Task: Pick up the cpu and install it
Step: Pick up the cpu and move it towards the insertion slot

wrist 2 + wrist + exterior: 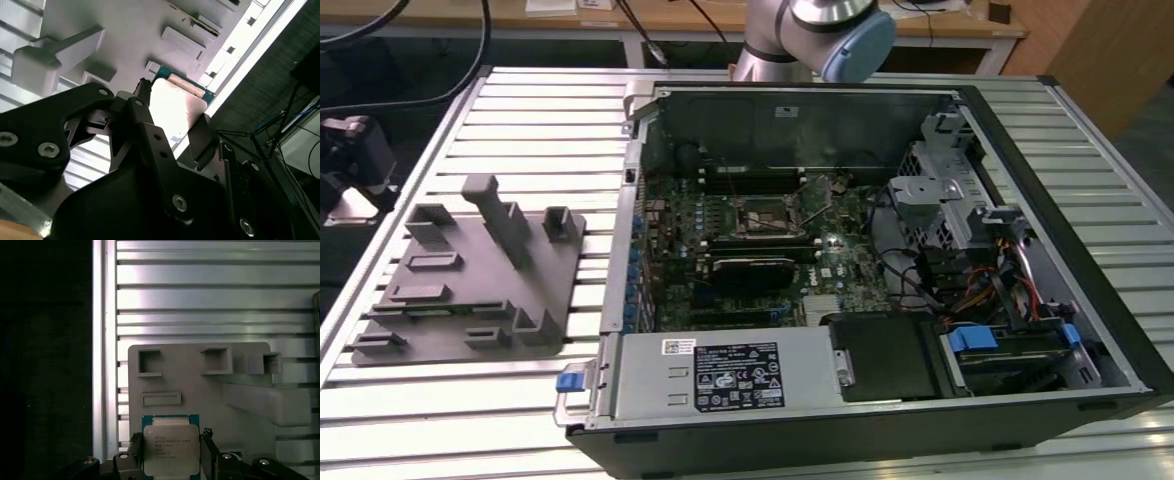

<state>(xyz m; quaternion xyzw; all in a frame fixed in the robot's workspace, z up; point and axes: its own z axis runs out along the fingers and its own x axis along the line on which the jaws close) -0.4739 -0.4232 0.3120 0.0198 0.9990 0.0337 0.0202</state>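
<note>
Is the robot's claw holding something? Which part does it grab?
Yes, the gripper pinches the cpu by two opposite side edges, over the grey tray.

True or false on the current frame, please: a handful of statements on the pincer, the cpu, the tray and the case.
1. The pincer grips the cpu between its fingers. True.
2. The cpu shows a silvery top plate with a green rim in the first wrist view. True.
3. The case has its side panel on. False: it is open, and the motherboard is exposed.
4. The grey fixture tray sits inside the case. False: it lies on the slatted table, at the exterior view's left of the case.
</note>
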